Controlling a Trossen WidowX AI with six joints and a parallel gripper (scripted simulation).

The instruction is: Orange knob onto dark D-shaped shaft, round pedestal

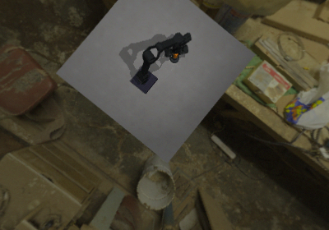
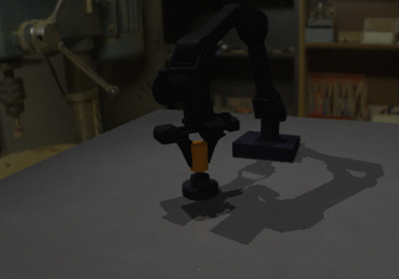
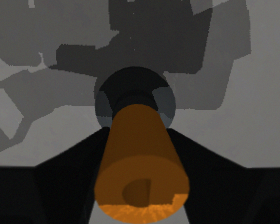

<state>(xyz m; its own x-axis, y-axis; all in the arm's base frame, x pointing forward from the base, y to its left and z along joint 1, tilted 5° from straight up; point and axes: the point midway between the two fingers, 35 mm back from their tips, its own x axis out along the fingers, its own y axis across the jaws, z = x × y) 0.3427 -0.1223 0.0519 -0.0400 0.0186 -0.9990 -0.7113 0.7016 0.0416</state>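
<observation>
The orange knob (image 1: 175,56) (image 2: 199,154) (image 3: 140,145) is upright between the fingers of my gripper (image 2: 199,162) (image 3: 137,133), which is shut on it. The D-shaped hole (image 3: 136,193) shows in the knob's near end in the wrist view, with its flat side toward the right. The round dark pedestal (image 2: 200,190) (image 3: 135,80) stands directly beneath the knob. In the exterior view, a thin dark gap or bit of shaft shows between the knob's lower end and the pedestal's raised middle. Whether the shaft has entered the hole cannot be told; its flat side is hidden.
The arm's square base (image 1: 144,81) (image 2: 266,145) stands on the grey table (image 1: 164,119) (image 2: 125,229), behind and right of the pedestal in the exterior view. The arm arches over to the pedestal. Its shadow lies across the table around the pedestal.
</observation>
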